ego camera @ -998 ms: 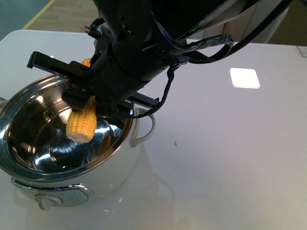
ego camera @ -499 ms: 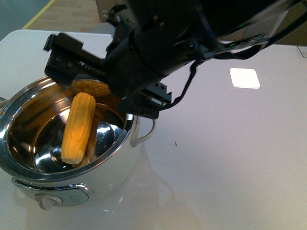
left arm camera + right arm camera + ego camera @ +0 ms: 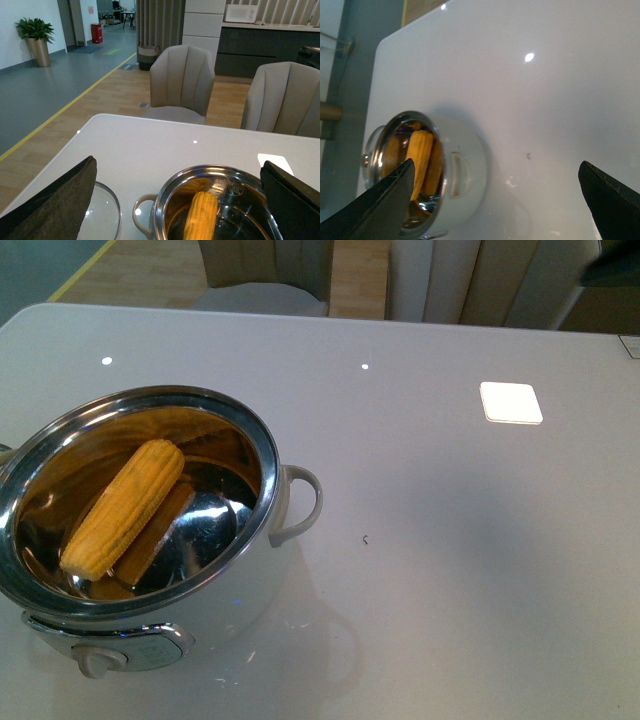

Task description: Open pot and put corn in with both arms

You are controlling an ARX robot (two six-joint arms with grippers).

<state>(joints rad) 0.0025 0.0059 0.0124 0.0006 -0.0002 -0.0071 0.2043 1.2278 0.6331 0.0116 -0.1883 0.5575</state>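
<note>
I see the corn (image 3: 122, 508) lying inside the open pot (image 3: 272, 455), its long axis slanting across the steel bottom. Both claws are spread apart and empty: my left claw (image 3: 177, 200) looks out across the room, the pot low in its view; my right claw (image 3: 495, 200) hangs well off. Nothing left to grasp, I judge.
</note>
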